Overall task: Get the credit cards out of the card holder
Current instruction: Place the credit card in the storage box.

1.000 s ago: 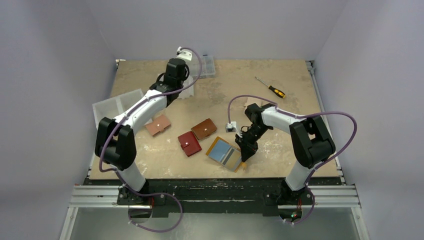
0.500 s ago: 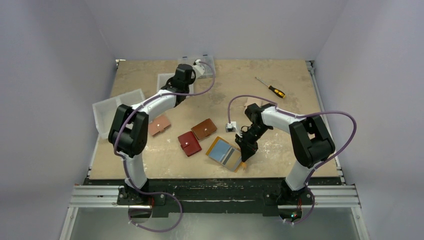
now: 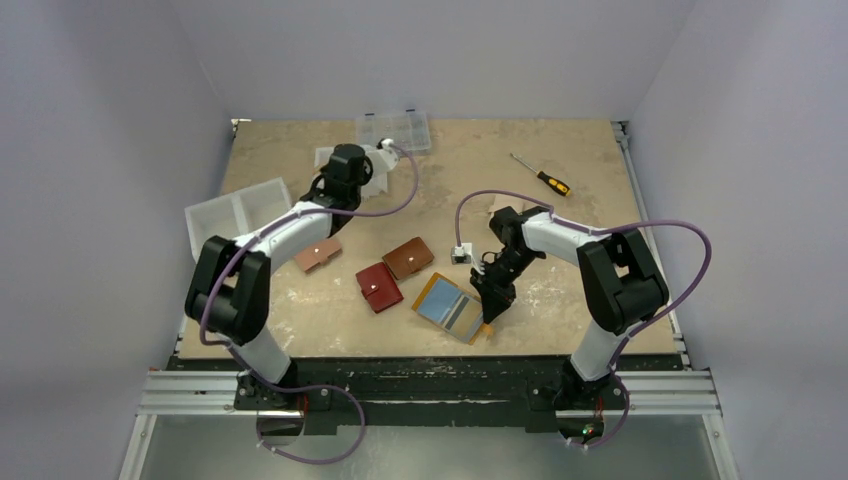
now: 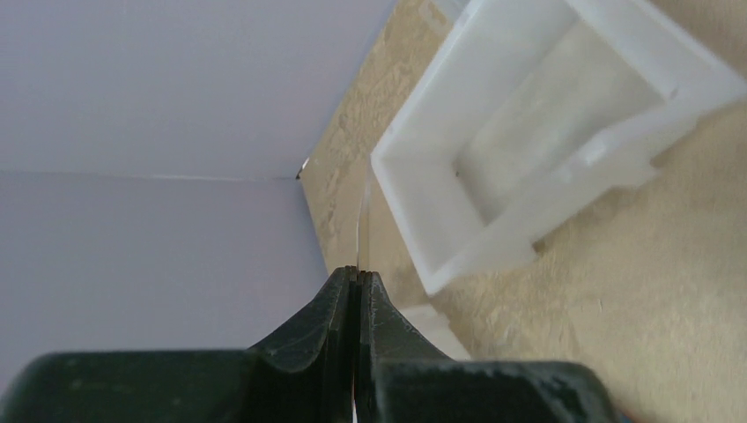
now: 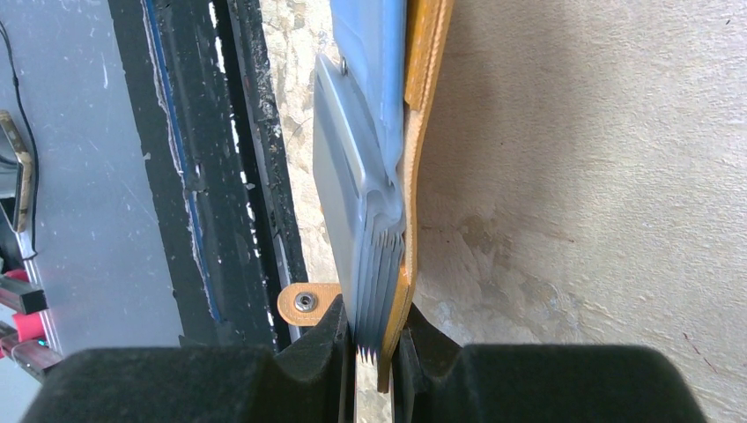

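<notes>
The mustard-yellow card holder point(image 3: 450, 307) lies open near the table's front edge, with light blue and grey cards showing inside. My right gripper point(image 3: 488, 308) is shut on its right edge. In the right wrist view the jaws point(image 5: 377, 352) clamp the yellow cover point(image 5: 425, 106) together with a stack of bluish card sleeves point(image 5: 352, 194); the snap tab point(image 5: 304, 302) sticks out to the left. My left gripper point(image 3: 340, 165) is far back left. It is shut point(image 4: 358, 275) on a thin whitish card point(image 4: 363, 220) seen edge-on, next to a small white bin point(image 4: 528, 132).
A brown wallet point(image 3: 408, 257), a dark red wallet point(image 3: 379, 287) and a pinkish-tan wallet point(image 3: 317, 251) lie mid-table. A white tray point(image 3: 235, 212) sits at the left edge. A clear organizer box point(image 3: 395, 130) stands at the back, and a screwdriver point(image 3: 541, 176) lies back right.
My left arm has swung at the back of the table, first to the right and then back toward the small white bin. The right arm and card holder have not moved.
</notes>
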Tool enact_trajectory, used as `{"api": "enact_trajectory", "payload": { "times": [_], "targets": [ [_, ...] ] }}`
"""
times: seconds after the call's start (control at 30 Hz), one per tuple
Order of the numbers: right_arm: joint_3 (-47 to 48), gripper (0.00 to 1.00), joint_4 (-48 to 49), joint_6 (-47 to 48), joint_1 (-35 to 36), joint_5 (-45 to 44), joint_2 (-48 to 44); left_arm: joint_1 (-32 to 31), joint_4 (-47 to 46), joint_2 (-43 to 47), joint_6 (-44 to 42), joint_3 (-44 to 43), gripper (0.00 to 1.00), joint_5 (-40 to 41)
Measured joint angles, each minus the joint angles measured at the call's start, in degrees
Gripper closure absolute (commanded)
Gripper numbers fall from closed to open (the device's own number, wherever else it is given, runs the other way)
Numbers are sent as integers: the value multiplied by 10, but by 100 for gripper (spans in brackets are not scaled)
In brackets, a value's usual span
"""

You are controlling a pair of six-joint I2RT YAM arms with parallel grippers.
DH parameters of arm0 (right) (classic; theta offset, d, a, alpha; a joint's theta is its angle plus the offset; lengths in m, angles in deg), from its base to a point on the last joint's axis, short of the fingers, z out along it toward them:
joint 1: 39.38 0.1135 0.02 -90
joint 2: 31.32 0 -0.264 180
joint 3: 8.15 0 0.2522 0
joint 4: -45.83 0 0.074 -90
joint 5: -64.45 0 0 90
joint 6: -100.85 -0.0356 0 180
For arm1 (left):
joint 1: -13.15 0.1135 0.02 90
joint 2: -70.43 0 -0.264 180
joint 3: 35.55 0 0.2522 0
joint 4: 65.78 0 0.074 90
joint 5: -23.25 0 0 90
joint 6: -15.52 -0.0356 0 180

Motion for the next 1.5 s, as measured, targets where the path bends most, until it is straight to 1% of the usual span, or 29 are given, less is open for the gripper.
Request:
{"api": "enact_trajectory", "payload": {
  "times": [0.07, 0.17, 0.27, 0.4, 0.43, 0.47, 0.6, 0.7, 0.8, 0.9, 1.17, 1.5],
  "targets": [
    [0, 94, 0, 0, 0, 0, 0, 3, -3, 38, -10, 43, 100, 11],
    [0, 95, 0, 0, 0, -1, 0, 17, 5, 110, -2, 95, 100, 24],
    [0, 95, 0, 0, 0, -1, 0, 43, 10, 168, 36, 106, 100, 59],
    [0, 95, -1, 0, 0, -1, -1, 67, 14, 196, 108, 106, 100, 130],
    [0, 95, -1, 0, 0, -1, -2, 71, 36, 190, 146, 99, 100, 153],
    [0, 95, -1, 0, 0, -2, -2, 75, 42, 186, 155, 97, 100, 159],
    [0, 95, -2, 0, 1, -3, -6, 92, 135, 128, 267, 50, 100, 219],
    [0, 95, -2, 1, 1, -3, -8, 94, 177, 102, 334, 40, 100, 281],
    [0, 95, -3, 1, 1, -3, -9, 95, 218, 85, 389, 31, 100, 310],
    [0, 95, -3, 2, 1, -3, -9, 96, 245, 73, 426, 17, 100, 316],
    [0, 95, -3, 2, 1, -3, -9, 101, 274, 31, 482, -5, 100, 316],
    [0, 95, -3, 2, 1, -4, -9, 124, 329, -86, 568, -80, 100, 309]
  ]
}}
